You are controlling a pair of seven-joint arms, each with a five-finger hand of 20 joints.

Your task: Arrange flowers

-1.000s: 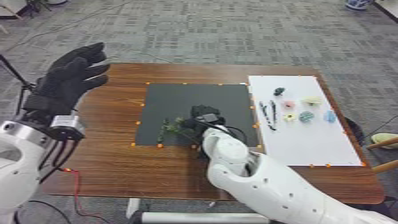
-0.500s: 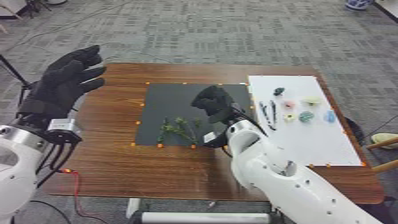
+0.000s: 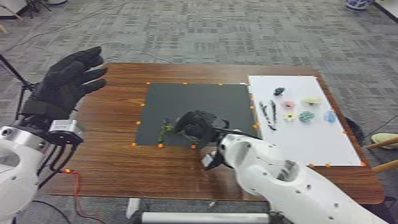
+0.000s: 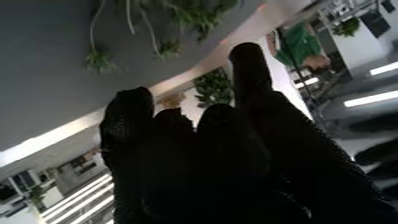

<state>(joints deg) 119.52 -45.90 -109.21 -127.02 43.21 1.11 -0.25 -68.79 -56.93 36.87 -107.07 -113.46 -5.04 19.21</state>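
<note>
Fingers of our right hand (image 3: 197, 124) curled nearly shut, nothing visibly held | sprigs (image 3: 165, 130) at nine o'clock from it, on the mat (image 3: 191, 95) | blooms (image 3: 306, 117) at three, on the sheet (image 3: 293, 145) | left hand (image 3: 64, 82) unclenched at ten | risk, we judge: a low sideways sweep snags leaves, dragging our stems askew

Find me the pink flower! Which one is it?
It's the pink flower just left of the cream flower, with the yellow flower nearer the robot; the others aren't pink.
</note>
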